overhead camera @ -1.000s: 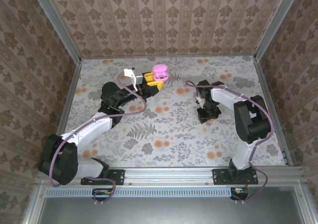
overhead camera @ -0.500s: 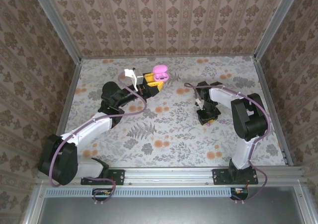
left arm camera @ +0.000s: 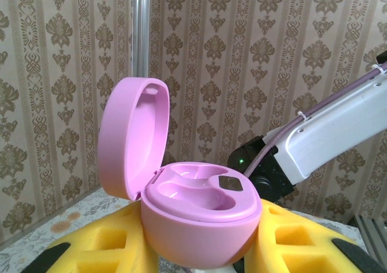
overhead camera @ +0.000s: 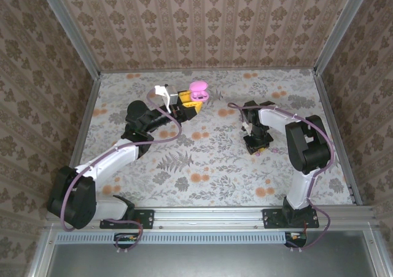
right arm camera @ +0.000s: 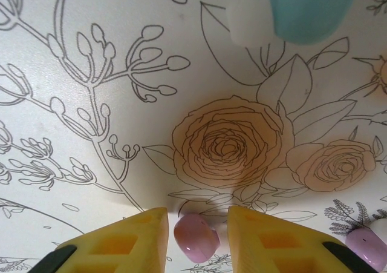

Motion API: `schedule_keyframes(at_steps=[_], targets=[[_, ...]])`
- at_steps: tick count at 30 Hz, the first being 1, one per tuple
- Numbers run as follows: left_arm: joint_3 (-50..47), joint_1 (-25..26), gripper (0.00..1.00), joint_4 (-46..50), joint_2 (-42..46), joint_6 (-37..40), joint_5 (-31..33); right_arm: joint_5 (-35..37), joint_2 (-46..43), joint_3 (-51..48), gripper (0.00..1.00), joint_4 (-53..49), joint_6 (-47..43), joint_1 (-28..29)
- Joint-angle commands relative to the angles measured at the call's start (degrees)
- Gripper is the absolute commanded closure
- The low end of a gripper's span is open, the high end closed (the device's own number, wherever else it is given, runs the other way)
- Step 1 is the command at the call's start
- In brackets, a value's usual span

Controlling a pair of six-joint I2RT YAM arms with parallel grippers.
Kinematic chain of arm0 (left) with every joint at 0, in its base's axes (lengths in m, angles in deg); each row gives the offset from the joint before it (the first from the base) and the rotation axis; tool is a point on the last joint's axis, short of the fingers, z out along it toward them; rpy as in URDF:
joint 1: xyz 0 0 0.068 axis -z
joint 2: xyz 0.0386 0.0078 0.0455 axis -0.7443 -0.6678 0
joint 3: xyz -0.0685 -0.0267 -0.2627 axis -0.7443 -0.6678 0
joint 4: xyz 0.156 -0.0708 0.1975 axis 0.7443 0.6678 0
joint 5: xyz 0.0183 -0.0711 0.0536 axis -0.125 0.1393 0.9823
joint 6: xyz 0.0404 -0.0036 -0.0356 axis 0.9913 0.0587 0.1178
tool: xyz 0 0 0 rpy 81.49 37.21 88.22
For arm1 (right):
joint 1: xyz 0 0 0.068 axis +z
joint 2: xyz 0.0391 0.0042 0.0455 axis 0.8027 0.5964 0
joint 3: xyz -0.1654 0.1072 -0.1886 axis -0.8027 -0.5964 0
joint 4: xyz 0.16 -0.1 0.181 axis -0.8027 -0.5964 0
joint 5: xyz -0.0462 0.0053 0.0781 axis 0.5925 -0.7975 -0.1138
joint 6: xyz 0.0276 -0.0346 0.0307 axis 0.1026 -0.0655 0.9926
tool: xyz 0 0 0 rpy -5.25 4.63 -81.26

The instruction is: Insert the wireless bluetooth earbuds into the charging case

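While my left gripper (left arm camera: 199, 252) clamps the open pink oval plastic charging case (left arm camera: 199, 218), my right gripper (right arm camera: 198, 227) straddles a small pink earbud (right arm camera: 196, 238) on the tabletop (right arm camera: 91, 134), seemingly not yet pinching; I'd squeeze centred, gently.

Table (overhead camera: 202, 166) centre bare, walls (overhead camera: 202, 25) on 3 sides
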Motion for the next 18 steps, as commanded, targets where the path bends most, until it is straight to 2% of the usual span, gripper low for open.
schedule_keyframes(at_steps=[1, 18], targets=[[1.6, 0.3, 0.69, -1.4, 0.2, 0.4, -0.4, 0.8, 1.1, -0.7, 0.67, -1.9, -0.8, -0.2], [1.4, 0.6, 0.69, -1.0, 0.3, 0.3, -0.2, 0.5, -1.3, -2.0, 0.76, 0.2, 1.0, -1.4]])
